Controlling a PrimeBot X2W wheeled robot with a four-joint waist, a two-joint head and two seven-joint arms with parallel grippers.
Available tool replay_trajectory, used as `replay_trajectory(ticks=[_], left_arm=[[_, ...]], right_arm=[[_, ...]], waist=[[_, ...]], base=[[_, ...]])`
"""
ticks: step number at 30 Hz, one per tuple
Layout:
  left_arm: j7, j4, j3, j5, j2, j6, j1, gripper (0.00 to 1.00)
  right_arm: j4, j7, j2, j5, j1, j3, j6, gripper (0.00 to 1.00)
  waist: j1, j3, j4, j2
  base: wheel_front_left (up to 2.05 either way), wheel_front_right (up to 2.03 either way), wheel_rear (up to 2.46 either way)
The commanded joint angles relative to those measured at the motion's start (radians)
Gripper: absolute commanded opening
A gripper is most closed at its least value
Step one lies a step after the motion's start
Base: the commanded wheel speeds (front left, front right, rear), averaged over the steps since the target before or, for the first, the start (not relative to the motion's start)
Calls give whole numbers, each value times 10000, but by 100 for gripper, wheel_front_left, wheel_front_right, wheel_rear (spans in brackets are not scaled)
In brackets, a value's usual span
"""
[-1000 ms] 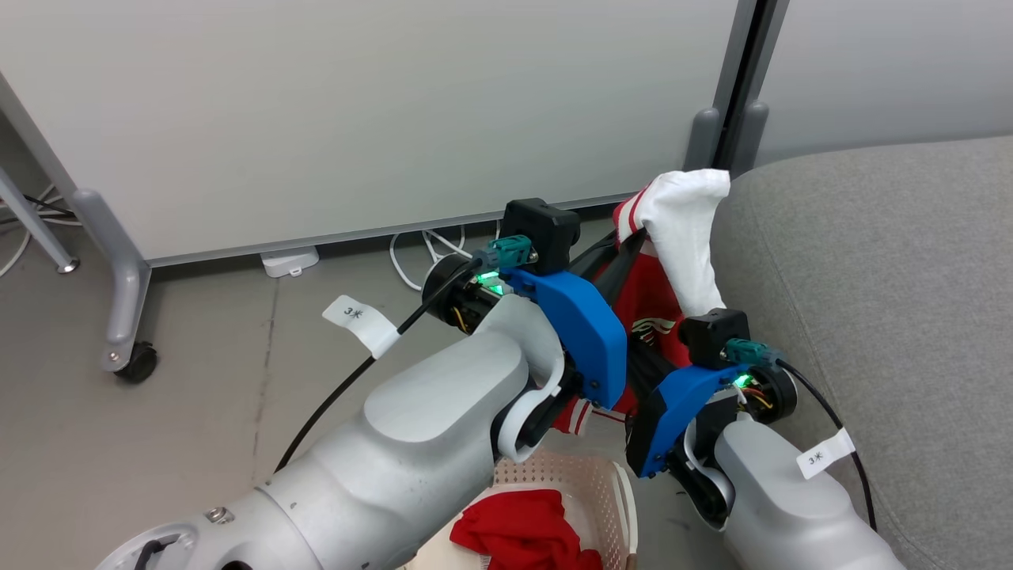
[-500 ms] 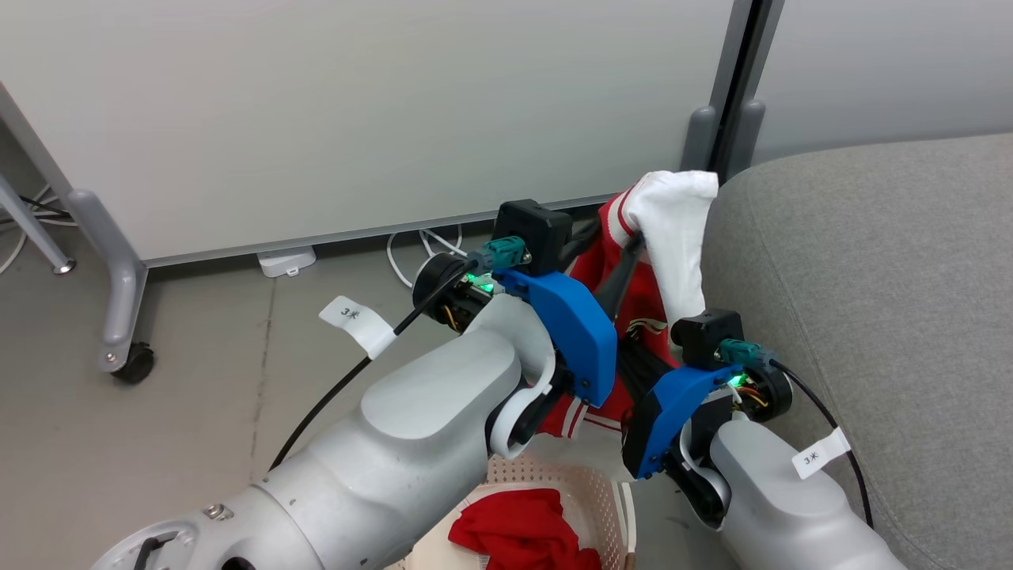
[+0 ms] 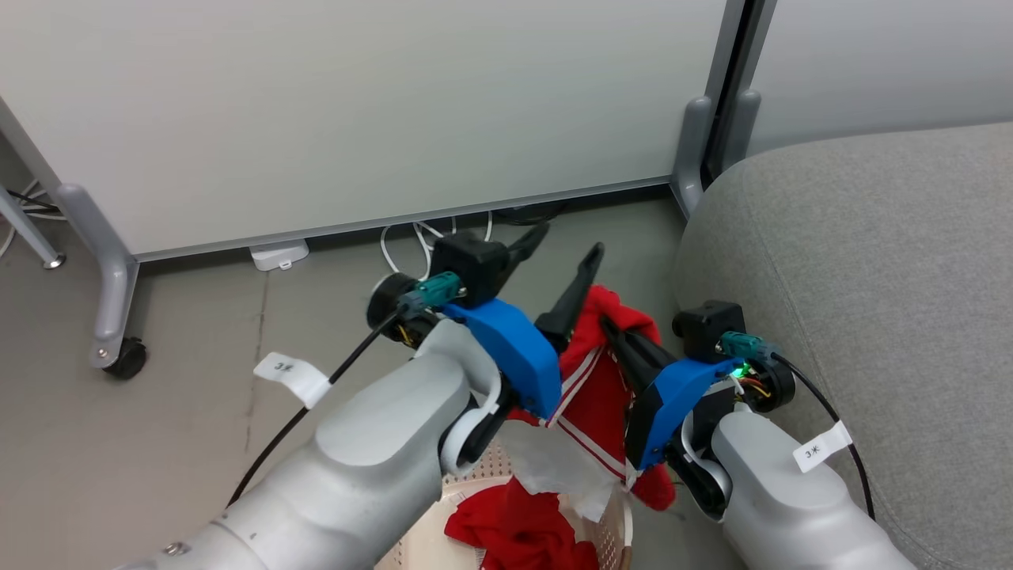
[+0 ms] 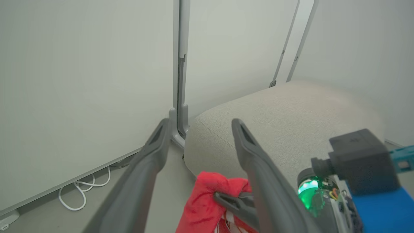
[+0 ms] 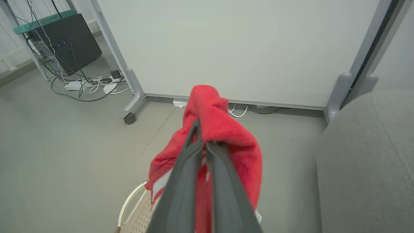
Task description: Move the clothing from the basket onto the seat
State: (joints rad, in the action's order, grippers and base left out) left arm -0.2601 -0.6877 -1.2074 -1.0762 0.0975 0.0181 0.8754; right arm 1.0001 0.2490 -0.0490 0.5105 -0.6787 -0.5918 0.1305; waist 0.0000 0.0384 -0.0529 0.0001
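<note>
One red garment with white stripes (image 3: 595,388) hangs from my right gripper (image 3: 613,326), which is shut on its top fold; its white panel droops over the basket (image 3: 613,518). In the right wrist view the closed gripper (image 5: 202,139) pinches the red garment (image 5: 210,110) above the basket's white handle (image 5: 129,207). A little left and above, my left gripper (image 3: 558,247) is open and holds nothing. Its wrist view shows the open gripper (image 4: 200,127) above the garment (image 4: 203,204). A second red garment (image 3: 514,534) lies in the basket. The grey seat (image 3: 870,237) is at the right.
A pale partition panel (image 3: 356,103) stands behind, with a castor foot (image 3: 119,348) at the left and a post (image 3: 692,142) beside the seat. White cables (image 3: 411,237) lie on the floor under it. A black box (image 5: 71,42) with cables sits far left.
My left gripper has let go of the garment and opened. The garment dropped from its raised, draped pose and now hangs lower from the right gripper alone. Only the left arm moved, a little to the side.
</note>
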Motion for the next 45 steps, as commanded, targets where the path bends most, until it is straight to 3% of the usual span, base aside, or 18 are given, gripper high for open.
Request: replay_trajectory(ticks=[1,7,14,25,30,37,45], left_arm=[[-58,276,452,455,169,99,-173,100],[-51,1919,2833,2509,1003,400,-2265,100],[-53,3675,5646,5021,1574,590,-4996,100],[-52,4923,8408,6840,1490,220,-7557,100],[-54,5086,9031,7344,1327,-151,-8144,100],[-55,4813,9131,7984,1287,-691,-8234,100],[-55,4351,9128,8193,1307,-931,-8203,100]], right_arm=[[-25,80,-25,-105,-201,69,5,0],[-380,123,-25,-364,-159,240,5,0],[-1138,123,-25,-1079,109,476,5,0],[-2851,-502,-25,-2160,826,1131,5,0],[-3747,-795,-24,-2336,1268,1417,5,0],[-4675,-1132,-22,-2500,1963,1775,5,0],[-5381,-1524,-21,-2806,2650,2130,5,0]], waist=[[0,34,-16,-1],[0,166,-347,-1],[0,384,-1039,-1],[0,725,-2499,-1],[0,857,-3265,-1],[0,945,-4187,-1],[0,908,-4780,-1]], base=[[0,0,0],[0,0,0],[0,0,0],[0,0,0],[0,0,0],[0,0,0],[0,0,0]])
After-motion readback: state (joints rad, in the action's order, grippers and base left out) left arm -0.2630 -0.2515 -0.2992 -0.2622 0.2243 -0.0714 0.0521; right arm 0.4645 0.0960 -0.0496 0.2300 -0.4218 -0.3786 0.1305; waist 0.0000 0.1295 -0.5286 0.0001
